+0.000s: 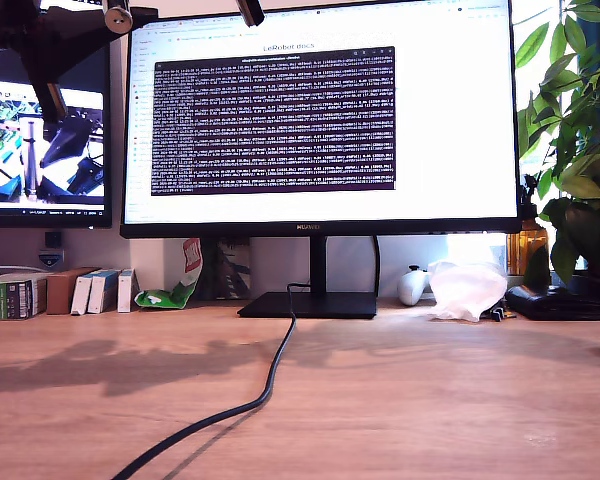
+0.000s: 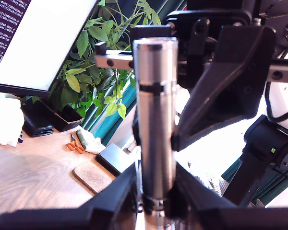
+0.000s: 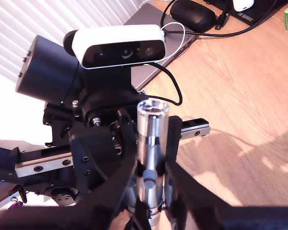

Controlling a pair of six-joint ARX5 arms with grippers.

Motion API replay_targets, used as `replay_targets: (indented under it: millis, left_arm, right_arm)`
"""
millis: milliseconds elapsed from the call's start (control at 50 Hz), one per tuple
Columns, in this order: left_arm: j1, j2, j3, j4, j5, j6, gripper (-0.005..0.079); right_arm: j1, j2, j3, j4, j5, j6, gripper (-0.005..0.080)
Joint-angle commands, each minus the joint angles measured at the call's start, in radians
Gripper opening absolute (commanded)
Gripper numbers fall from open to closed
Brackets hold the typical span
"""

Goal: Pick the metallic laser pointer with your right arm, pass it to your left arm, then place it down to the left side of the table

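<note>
- Clamped between the fingers of my first gripper (image 2: 156, 179): the metallic laser pointer (image 2: 156, 105), standing upright in the middle of the first wrist view, jaws pressed against its lower ringed segment.
- Pinched as well by my second gripper (image 3: 151, 165), fingers closed on either side of the same barrel, flat end up at the centre of the second wrist view.
- Held in mid-air, well above the table (image 1: 430, 400); only dark arm parts visible along the top edge and upper left of the exterior view, pointer itself not clearly made out there.
- Judged step: the hand-over, both grippers on the pointer at once, picking done, placing not yet begun.
- Cannot tell from the pictures which grip carries the weight.
- Next move, as a judgement: spread the giving gripper only once the receiving one is firm, then back straight off along the barrel without dragging it.
- After that: lower toward bare wood on the side named, clear of the black cable (image 1: 270, 380).
- Risk: a smooth, slim cylinder, likely to slip or roll.
</note>
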Motion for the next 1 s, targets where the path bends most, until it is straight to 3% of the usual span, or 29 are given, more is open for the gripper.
replay_targets:
  millis: [0,140,220,560,980]
  left_arm:
    - [0.0,0.005,0.012,0.014,-0.002,-0.008,-0.0022]
    - [0.0,0.005,0.012,0.015,-0.002,0.002,-0.0022]
    - [0.0,0.005,0.012,0.022,-0.002,0.002,-0.0022]
    - [0.014,0.005,0.012,0.044,0.002,0.032,-0.0022]
    - [0.095,0.005,0.012,0.037,0.074,0.08,-0.0022]
  right_arm:
    - [0.012,-0.018,0.01,0.01,-0.008,0.0,0.0082]
    - [0.012,-0.018,0.01,0.012,-0.007,0.0,0.0233]
    - [0.011,-0.018,0.01,0.012,-0.006,0.0,0.027]
    - [-0.039,-0.018,0.01,-0.035,0.002,-0.033,0.0268]
    - [-0.222,-0.018,0.01,-0.225,0.029,-0.113,0.0262]
